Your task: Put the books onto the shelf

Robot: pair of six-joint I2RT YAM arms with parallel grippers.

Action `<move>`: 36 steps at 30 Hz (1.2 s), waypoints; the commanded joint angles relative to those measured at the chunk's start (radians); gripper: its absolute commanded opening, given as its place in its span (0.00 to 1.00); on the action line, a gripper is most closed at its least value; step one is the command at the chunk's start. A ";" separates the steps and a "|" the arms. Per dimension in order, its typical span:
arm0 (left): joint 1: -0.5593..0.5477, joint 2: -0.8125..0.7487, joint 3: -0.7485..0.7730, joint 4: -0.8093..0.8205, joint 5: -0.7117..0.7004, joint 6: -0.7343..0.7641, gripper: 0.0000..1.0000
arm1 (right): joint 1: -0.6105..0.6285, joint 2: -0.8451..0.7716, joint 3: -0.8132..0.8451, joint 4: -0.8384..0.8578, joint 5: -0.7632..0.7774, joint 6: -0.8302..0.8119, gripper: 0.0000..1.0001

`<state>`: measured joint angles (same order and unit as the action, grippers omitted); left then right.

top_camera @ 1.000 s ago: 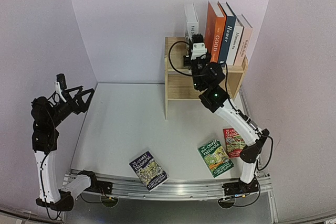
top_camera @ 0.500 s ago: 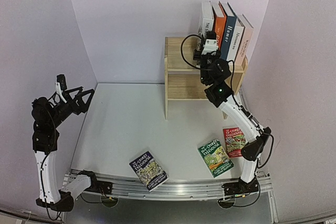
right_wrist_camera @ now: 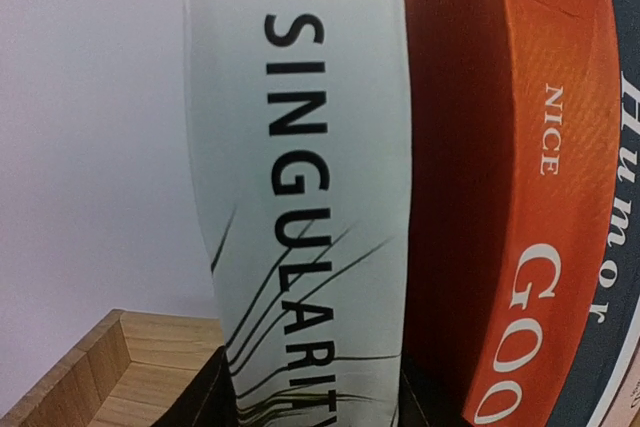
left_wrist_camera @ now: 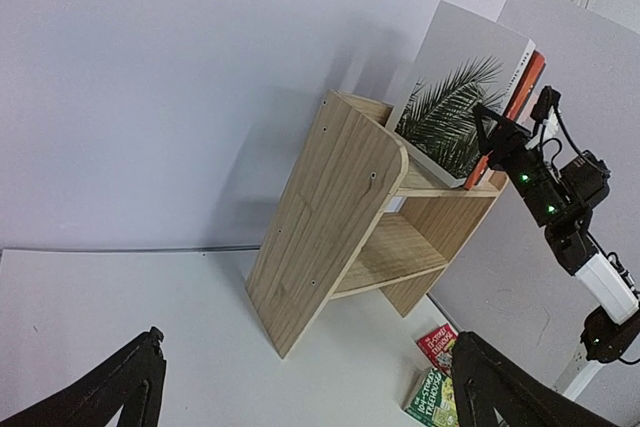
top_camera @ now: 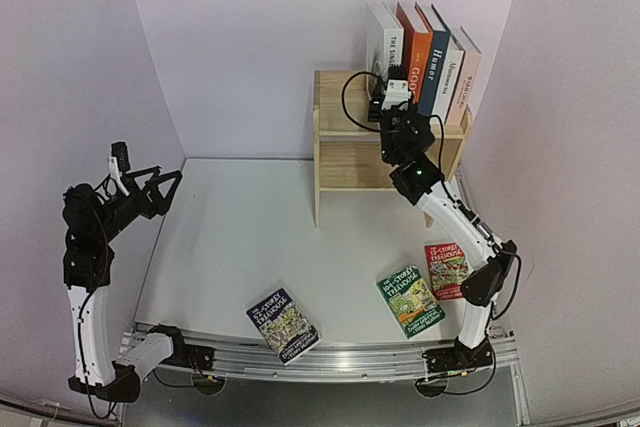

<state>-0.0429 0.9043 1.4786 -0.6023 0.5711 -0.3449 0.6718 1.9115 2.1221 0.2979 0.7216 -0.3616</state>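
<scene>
Five books stand upright in a row on the top of the wooden shelf [top_camera: 340, 162]: a white book [top_camera: 380, 42] at the left end, then an orange book [top_camera: 412, 47], a navy book [top_camera: 435, 52] and two pale books [top_camera: 458, 72] leaning right. The right gripper [top_camera: 395, 87] sits at the white book's spine, its fingers [right_wrist_camera: 215, 392] straddling it; whether they press it or stand just clear cannot be told. The left gripper [top_camera: 165, 179] hangs well apart at the left of the table [top_camera: 250, 237], its jaws spread wide and empty. A blue paperback [top_camera: 283, 324], a green paperback [top_camera: 410, 300] and a red paperback [top_camera: 446, 269] lie flat near the front edge.
</scene>
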 commanded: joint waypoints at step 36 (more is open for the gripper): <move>0.000 -0.029 -0.022 -0.021 0.057 -0.021 1.00 | 0.041 -0.134 -0.117 0.058 0.044 0.033 0.56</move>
<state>-0.0429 0.8738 1.4635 -0.6289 0.6034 -0.3497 0.6889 1.8565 2.0165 0.3533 0.7719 -0.3507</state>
